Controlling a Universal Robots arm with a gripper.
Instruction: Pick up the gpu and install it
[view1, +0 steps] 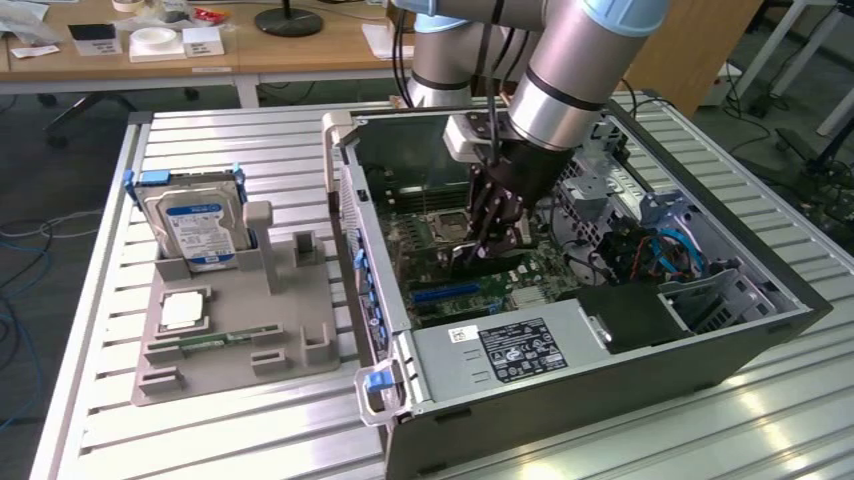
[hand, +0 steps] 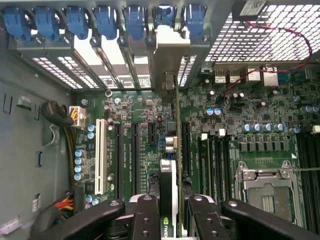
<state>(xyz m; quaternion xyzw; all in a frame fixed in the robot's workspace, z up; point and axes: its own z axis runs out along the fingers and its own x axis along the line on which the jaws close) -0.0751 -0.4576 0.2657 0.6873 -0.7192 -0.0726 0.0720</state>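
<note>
The counter (view1: 240, 430) of metal slats carries an open case (view1: 747, 330) lying on its side, with a grey tray (view1: 227, 340) beside it toward the exterior view's left, a hard drive (view1: 198, 230) standing in it. The arm (view1: 574, 70) reaches down into the case over the motherboard (hand: 135, 115). Its hand (hand: 169, 220) is clamped on the gpu (hand: 170, 165), held edge-on above the slots, its silver bracket (hand: 170, 55) up against the rear openings with blue clips (hand: 105, 20).
</note>
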